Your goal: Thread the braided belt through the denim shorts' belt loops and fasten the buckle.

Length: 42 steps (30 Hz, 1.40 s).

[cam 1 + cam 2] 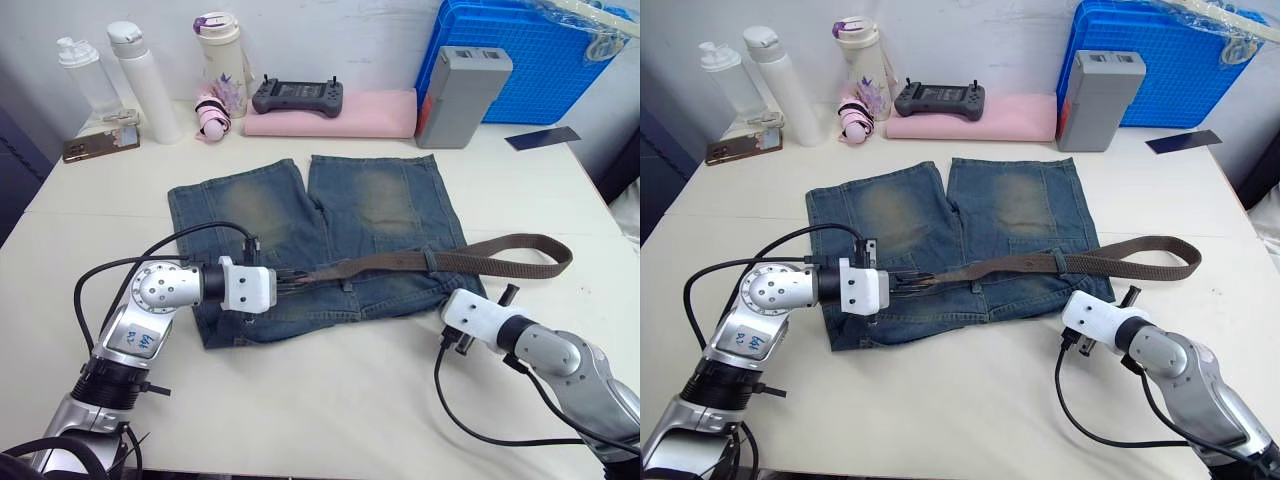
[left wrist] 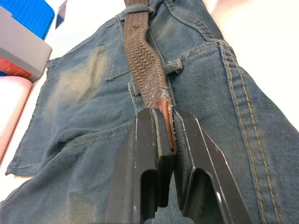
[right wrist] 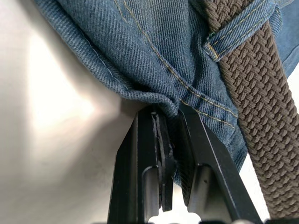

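Left gripper (image 2: 166,140): fingers closed on the tan leather tip of the braided belt (image 1: 440,262), held just above the waistband near the left side of the denim shorts (image 1: 320,215). From this tip the belt runs rightward along the waistband, passing over one of the belt loops (image 2: 174,65) close to the fingers and under another (image 3: 236,35) near the right corner, then curls beyond the shorts' right edge in a flat loop on the table (image 1: 330,400). The buckle cannot be made out. Right gripper (image 3: 169,140): fingers pinched on the folded denim edge at the shorts' right waistband corner, the belt lying just beside them. The shorts lie flat, legs pointing away from the robot, waistband nearest it. Surface: pale tabletop. Along its far edge, left to right: two white bottles (image 1: 120,75), a lidded tumbler (image 1: 222,55), a dark handheld controller (image 1: 297,96) resting on a pink folded cloth (image 1: 335,113), a grey box (image 1: 462,95), and a blue crate (image 1: 535,55) against the white wall
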Each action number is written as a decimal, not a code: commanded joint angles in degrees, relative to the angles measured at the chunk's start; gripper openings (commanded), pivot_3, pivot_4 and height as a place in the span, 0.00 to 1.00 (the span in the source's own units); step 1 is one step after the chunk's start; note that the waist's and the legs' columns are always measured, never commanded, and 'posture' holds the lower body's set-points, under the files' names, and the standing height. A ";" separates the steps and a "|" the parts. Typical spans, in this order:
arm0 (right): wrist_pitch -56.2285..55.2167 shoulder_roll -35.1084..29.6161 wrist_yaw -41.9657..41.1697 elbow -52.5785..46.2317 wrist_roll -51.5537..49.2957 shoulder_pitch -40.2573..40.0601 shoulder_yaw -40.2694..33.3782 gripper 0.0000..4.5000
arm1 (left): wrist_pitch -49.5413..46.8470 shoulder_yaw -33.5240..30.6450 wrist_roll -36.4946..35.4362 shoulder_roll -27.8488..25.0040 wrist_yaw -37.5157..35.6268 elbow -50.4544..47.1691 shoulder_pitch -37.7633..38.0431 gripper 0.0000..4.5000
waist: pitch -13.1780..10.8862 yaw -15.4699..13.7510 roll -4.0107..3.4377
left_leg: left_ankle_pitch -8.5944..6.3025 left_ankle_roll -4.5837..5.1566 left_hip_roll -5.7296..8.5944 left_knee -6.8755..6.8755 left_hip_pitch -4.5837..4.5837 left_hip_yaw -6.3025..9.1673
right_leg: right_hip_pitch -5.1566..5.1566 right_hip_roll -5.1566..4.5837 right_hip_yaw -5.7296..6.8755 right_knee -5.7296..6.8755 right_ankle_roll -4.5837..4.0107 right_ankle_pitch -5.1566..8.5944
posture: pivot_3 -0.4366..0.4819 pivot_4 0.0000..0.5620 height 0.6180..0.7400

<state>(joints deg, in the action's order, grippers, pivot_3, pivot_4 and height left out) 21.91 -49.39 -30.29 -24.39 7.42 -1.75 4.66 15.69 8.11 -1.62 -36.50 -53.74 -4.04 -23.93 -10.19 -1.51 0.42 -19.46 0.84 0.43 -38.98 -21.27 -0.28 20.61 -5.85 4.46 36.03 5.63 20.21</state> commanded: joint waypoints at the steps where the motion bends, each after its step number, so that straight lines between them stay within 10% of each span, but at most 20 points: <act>1: 3.62 1.23 -3.66 -2.77 -7.18 0.16 -8.10 0.28 | 6.06 -2.00 1.17 1.09 4.30 -1.17 1.17 0.00 | 0.00 0.07 -0.01 | 0.00 0.00 0.00 0.00 0.00 0.00 | 0.00 0.00 0.00 0.00 0.01 -0.01 | 0.48 0.27 1.00; 8: 28.91 5.34 -9.54 -12.39 -34.13 10.10 -22.23 0.99 | 15.98 -4.76 5.26 0.46 10.82 -1.79 7.01 0.00 | -0.06 1.34 -0.11 | 0.00 -0.05 -0.12 0.01 0.06 -0.05 | 0.03 0.07 -0.05 0.05 0.02 -0.01 | 0.48 0.27 1.00; 14: 58.77 15.07 -2.20 -10.75 -72.66 19.07 -29.16 0.99 | 19.73 -5.53 9.74 0.60 15.47 -1.54 7.98 0.00 | -0.06 1.35 -0.11 | 0.00 -0.06 -0.13 0.01 0.07 0.03 | -0.03 0.05 -0.02 0.03 0.01 -0.02 | 0.48 0.27 1.00; 22: 38.59 19.85 37.53 -1.38 -116.73 14.45 -9.68 0.99 | 22.64 -4.66 12.32 -0.37 17.57 -1.90 7.60 0.00 | -0.09 1.68 -0.15 | -0.05 0.03 -0.04 0.02 -0.01 -0.05 | 0.04 -0.07 -0.02 0.01 0.04 -0.04 | 0.48 0.27 1.00; 39: 19.46 40.58 64.66 6.44 -120.42 17.72 -11.91 0.99 | 22.29 -4.39 11.59 -1.46 17.57 -2.67 7.69 0.00 | -0.08 1.75 -0.20 | -0.06 0.04 -0.09 0.09 -0.03 -0.05 | 0.11 -0.06 -0.10 0.00 0.08 -0.06 | 0.48 0.27 1.00; 42: 19.61 40.90 65.14 6.06 -120.42 17.50 -11.87 0.70 | 22.27 -4.31 11.67 -1.48 17.51 -2.65 7.64 0.00 | -0.08 1.77 -0.20 | -0.06 0.04 -0.09 0.11 -0.03 -0.05 | 0.12 -0.07 -0.11 0.00 0.08 -0.06 | 0.48 0.27 1.00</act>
<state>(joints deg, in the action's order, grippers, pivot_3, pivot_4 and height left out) 41.64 -8.87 34.78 -17.12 -111.56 15.52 -6.74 37.54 3.90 10.68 -37.33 -36.86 -4.28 -16.05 -10.27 0.26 0.22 -19.52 0.88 0.34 -38.87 -21.30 -0.33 20.74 -5.92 4.34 36.03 5.71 20.15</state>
